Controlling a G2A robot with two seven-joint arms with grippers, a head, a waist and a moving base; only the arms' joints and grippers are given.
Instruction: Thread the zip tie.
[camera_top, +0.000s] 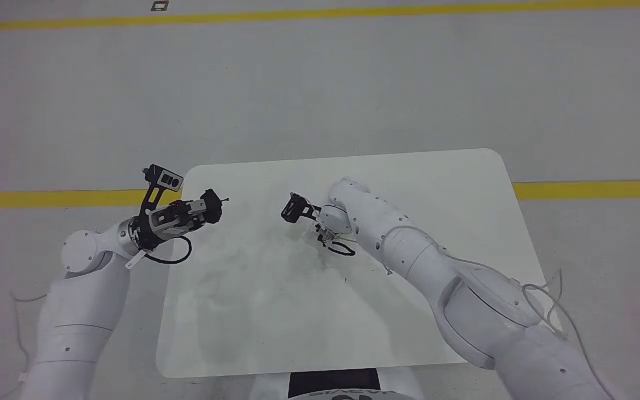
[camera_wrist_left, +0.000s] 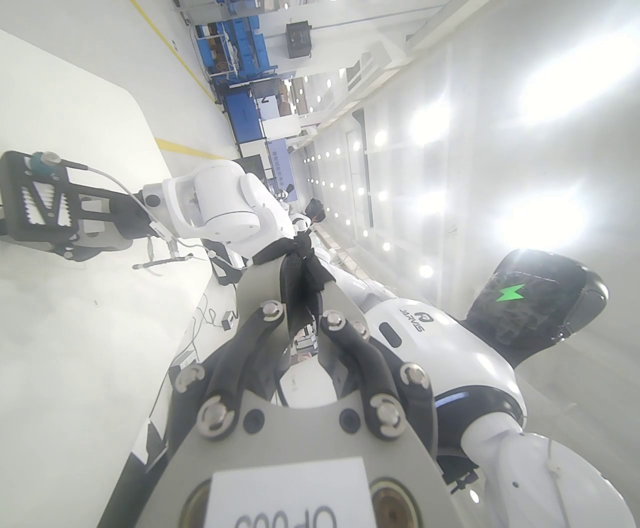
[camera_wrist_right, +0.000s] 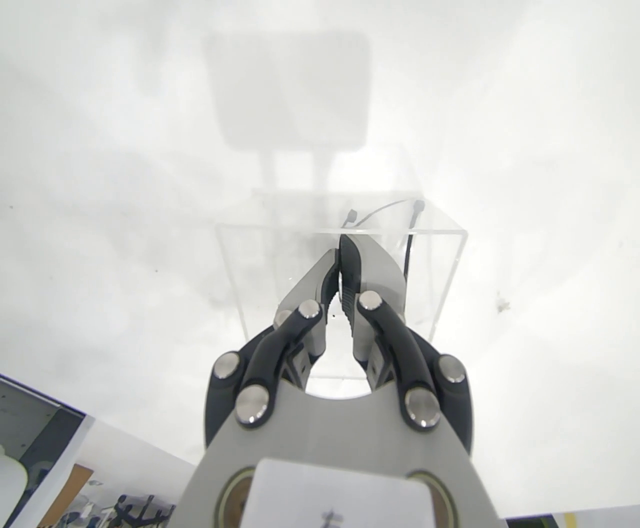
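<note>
Top view: the left gripper (camera_top: 210, 206) hangs at the left edge of the table (camera_top: 450, 300), and the right arm (camera_top: 385, 228) lies over its middle.

Left wrist view: its fingers are pressed together on something black, unclear what.

Right wrist view: the right gripper (camera_wrist_right: 344, 250), pressed together, sits over a clear box (camera_wrist_right: 445, 270). A thin strip, likely the zip tie (camera_wrist_right: 417, 205), arcs just beyond its tips. So fine a strip could slip free or miss its head.

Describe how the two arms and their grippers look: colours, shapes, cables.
White rounded shells cover the left arm and right arm. The left gripper and right gripper match: grey metal plate, black links with silver pins, grey fingers, black ribbed pads. A thin pale cable runs along the right one.
</note>
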